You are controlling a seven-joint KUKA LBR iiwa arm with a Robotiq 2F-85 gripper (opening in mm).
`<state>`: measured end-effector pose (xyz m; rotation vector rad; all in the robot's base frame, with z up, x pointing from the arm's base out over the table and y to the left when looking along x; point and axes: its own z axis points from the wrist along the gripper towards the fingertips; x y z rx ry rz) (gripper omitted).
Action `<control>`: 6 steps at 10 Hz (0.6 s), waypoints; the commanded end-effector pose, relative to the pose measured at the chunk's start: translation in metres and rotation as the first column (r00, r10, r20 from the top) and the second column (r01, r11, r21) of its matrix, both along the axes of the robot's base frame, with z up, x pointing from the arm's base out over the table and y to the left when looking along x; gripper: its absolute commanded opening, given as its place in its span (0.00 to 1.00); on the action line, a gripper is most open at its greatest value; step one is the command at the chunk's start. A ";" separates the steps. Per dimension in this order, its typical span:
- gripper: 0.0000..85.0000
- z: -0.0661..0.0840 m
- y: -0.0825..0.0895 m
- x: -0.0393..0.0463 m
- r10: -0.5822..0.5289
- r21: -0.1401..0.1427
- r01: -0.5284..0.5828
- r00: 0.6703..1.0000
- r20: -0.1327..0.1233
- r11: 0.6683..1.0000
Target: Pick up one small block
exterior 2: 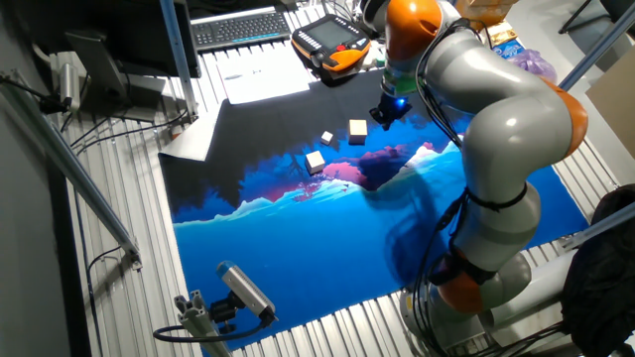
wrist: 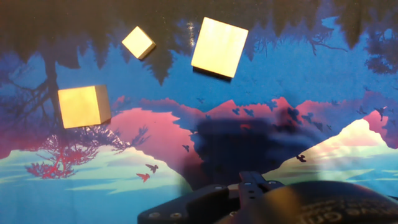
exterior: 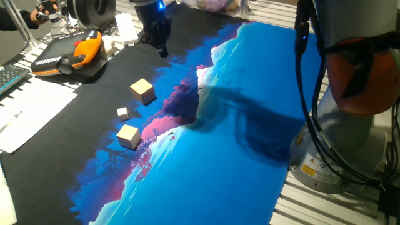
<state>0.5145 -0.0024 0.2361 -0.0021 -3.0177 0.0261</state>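
Two small blocks, plain light-tan wooden cubes, lie on the printed mat. One small block point(exterior: 143, 89) point(exterior 2: 358, 127) point(wrist: 219, 46) is nearer the gripper. The other point(exterior: 128, 135) point(exterior 2: 316, 160) point(wrist: 84, 106) lies further along the mat's dark edge. A much tinier pale cube point(exterior: 123, 113) point(exterior 2: 326, 138) point(wrist: 138, 42) sits between them. My gripper point(exterior: 162, 49) point(exterior 2: 380, 114) hangs in the air above the coloured part of the mat, apart from all the cubes and holding nothing. Its fingers are shut. The hand view shows the three cubes on the mat and the hand's black body point(wrist: 249, 199).
The mat point(exterior: 250, 125) shows a blue, pink and black mountain scene. An orange and black teach pendant point(exterior: 69, 56) point(exterior 2: 332, 45) and papers point(exterior: 31, 112) lie beyond the mat's dark side. The arm's base point(exterior: 350, 150) stands at the mat's blue side.
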 end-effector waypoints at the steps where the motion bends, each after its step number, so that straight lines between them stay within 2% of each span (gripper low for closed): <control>1: 0.00 0.000 0.000 0.0000 -0.001 0.000 0.001 1.000 0.000 1.000; 2: 0.00 0.000 0.000 0.0000 -0.008 -0.001 0.008 1.000 -0.001 1.000; 3: 0.00 0.000 0.000 0.0000 -0.020 -0.014 0.020 1.000 0.011 1.000; 4: 0.00 0.000 0.000 0.0000 -0.006 -0.007 0.006 1.000 0.029 1.000; 5: 0.00 0.000 0.000 0.0000 -0.005 0.004 0.005 0.999 0.032 1.000; 6: 0.00 0.000 0.000 0.0000 -0.003 0.009 0.003 0.998 0.064 1.000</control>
